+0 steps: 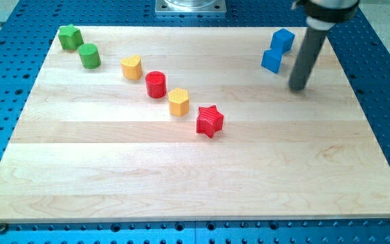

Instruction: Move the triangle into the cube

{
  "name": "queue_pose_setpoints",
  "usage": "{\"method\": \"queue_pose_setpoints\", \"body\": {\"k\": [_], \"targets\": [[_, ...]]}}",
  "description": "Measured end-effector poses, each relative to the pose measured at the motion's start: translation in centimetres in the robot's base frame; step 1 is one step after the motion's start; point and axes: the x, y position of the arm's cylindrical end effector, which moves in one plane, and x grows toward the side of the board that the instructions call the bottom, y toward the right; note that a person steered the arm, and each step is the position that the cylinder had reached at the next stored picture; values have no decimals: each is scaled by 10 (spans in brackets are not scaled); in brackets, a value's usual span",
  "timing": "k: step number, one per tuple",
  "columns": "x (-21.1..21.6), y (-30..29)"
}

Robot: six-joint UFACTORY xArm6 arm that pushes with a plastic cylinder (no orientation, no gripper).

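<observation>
Two blue blocks sit touching at the view's top right. The upper one is a blue cube (283, 39). The lower blue block (272, 61) looks like the triangle, though its shape is hard to make out. My dark rod comes down from the top right, and my tip (299, 89) rests on the board just right of and below the lower blue block, a small gap apart from it.
A diagonal row runs from the top left towards the middle: a green star-like block (70, 36), a green cylinder (89, 56), a yellow heart (131, 67), a red cylinder (156, 85), a yellow hexagon (179, 102) and a red star (210, 120). The wooden board (181, 183) lies on a blue perforated table.
</observation>
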Motion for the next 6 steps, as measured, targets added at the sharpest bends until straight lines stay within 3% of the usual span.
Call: {"method": "queue_pose_setpoints", "body": {"k": [1,2,3,4,5,6], "targets": [[-69,-29],[-114,4],[-69,-47],[-19,-60],[92,-69],[165,-88]]}}
